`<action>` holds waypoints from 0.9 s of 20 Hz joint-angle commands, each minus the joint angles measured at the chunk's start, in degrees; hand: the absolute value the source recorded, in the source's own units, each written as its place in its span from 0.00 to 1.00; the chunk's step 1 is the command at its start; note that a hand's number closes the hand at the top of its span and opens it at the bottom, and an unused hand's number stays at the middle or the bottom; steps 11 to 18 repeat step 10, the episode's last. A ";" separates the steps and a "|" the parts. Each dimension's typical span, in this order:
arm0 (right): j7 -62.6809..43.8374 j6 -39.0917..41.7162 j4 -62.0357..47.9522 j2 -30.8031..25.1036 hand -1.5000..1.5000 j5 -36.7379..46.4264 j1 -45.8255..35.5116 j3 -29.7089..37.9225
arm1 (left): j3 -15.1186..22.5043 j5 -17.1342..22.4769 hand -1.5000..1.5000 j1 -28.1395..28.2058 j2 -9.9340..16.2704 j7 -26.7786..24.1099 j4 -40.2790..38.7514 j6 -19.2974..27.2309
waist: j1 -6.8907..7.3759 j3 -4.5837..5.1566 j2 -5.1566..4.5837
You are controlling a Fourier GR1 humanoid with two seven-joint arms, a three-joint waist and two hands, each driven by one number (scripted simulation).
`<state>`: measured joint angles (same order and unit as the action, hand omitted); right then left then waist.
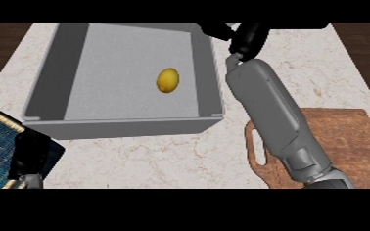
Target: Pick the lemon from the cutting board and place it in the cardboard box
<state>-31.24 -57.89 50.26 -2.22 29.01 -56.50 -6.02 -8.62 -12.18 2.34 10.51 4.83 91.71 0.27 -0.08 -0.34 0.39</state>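
Already the lemon (pixel 168 80) lay inside the grey box (pixel 209 63), resting on its floor a little right of the middle and touching none of the walls, so the placing step looked done. It sat alone there, held by nothing, which suggested it had been let go rather than carried.

The right hand (pixel 245 39) hung just past the box's far right corner, outside the wall and apart from the lemon. Its dark fingers showed only partly at the upper edge of the view, and whether they were straight or curled could not be told. The grey forearm (pixel 269 112) ran along the box's right wall, crossing the wooden cutting board (pixel 339 137) that lay right of the box with nothing visible on it.

The left hand showed only partly, dark below the box's near left corner, by a blue patterned object.
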 commanded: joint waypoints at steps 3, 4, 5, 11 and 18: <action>-0.44 -0.48 17.07 -5.54 0.00 -1.32 14.62 1.27 | 0.78 0.15 0.50 2.16 -0.58 0.34 1.81 -0.81 | -2.02 0.31 0.39; 0.49 1.10 21.39 -5.68 0.00 -2.69 18.46 0.46 | 1.75 -0.79 0.50 0.51 -1.54 2.04 0.56 -0.03 | -2.60 0.30 0.37; -0.76 2.25 24.89 -7.15 0.00 -2.10 20.41 0.18 | 2.94 -1.39 0.50 2.42 -2.77 1.43 1.93 0.39 | -2.47 0.32 0.44; -1.92 9.82 42.72 -13.87 0.00 -5.37 33.32 -0.61 | 1.10 0.02 0.50 1.04 -1.58 -0.27 0.66 -0.74 | -1.88 0.36 0.13; -1.92 9.82 42.72 -13.87 0.00 -5.37 33.32 -0.61 | 1.10 0.02 0.50 1.04 -1.58 -0.27 0.66 -0.74 | -1.88 0.36 0.13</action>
